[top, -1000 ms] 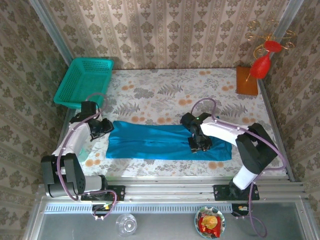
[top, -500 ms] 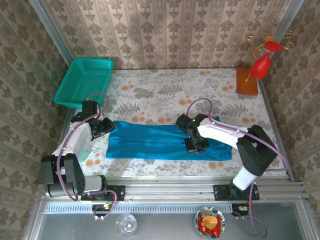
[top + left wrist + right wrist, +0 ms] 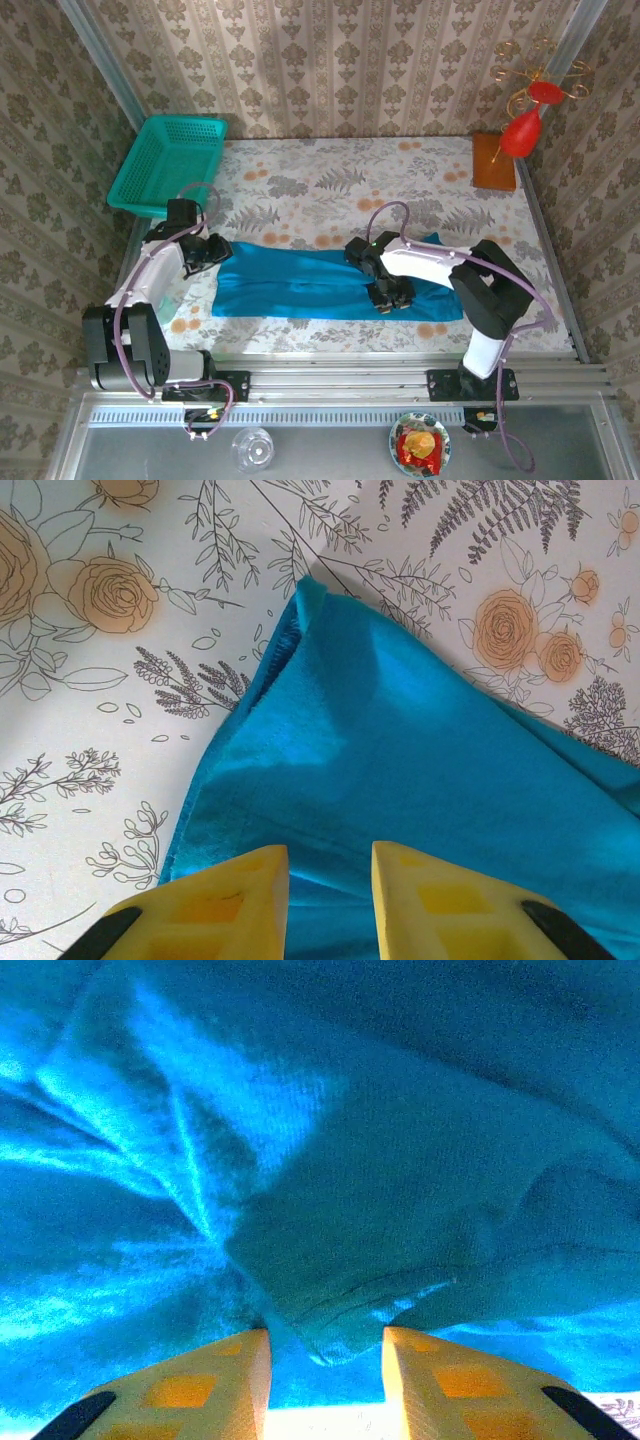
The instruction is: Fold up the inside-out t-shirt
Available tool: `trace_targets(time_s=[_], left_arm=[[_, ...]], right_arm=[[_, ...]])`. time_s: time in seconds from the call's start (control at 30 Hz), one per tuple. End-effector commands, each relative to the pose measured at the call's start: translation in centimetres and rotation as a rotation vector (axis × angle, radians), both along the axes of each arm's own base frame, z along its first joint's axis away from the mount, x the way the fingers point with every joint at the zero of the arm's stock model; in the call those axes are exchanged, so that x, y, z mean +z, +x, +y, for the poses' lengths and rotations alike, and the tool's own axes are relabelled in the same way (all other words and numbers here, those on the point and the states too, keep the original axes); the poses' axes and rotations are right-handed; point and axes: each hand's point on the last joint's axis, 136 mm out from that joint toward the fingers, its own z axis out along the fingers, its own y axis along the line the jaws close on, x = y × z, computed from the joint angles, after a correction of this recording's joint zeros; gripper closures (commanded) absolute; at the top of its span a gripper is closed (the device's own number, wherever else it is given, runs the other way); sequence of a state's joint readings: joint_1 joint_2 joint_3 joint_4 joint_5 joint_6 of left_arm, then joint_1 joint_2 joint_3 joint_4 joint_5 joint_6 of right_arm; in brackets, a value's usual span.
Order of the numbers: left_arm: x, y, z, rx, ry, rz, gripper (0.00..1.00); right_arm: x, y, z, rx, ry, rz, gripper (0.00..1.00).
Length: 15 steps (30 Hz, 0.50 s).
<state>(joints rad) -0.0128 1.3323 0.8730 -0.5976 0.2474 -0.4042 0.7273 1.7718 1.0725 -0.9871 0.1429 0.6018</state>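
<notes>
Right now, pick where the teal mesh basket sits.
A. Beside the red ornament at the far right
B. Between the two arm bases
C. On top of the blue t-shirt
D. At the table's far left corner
D: in the top view the teal basket sits at the far left corner of the table, apart from the blue t-shirt, which lies nearer the arms.
</notes>
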Motion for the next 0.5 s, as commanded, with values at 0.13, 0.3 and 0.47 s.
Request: trace_targets(time_s=[0.13,0.3,0.47], left_arm=[[0.3,-0.1,-0.1,-0.011,0.005,-0.004,0.71],[0.4,-0.2,0.3,-0.017,0.039,0.001,0.71],[0.8,-0.2,0.4,-0.018,0.045,-0.006,0.71]], right_arm=[[-0.2,0.5,-1.3,0.025,-0.086,-0.014,0.74],[1.2,0.8,-1.4,0.026,-0.084,-0.043,0.95],[3.6,0.4,-1.1,0.024,-0.058,-0.061,1.00]])
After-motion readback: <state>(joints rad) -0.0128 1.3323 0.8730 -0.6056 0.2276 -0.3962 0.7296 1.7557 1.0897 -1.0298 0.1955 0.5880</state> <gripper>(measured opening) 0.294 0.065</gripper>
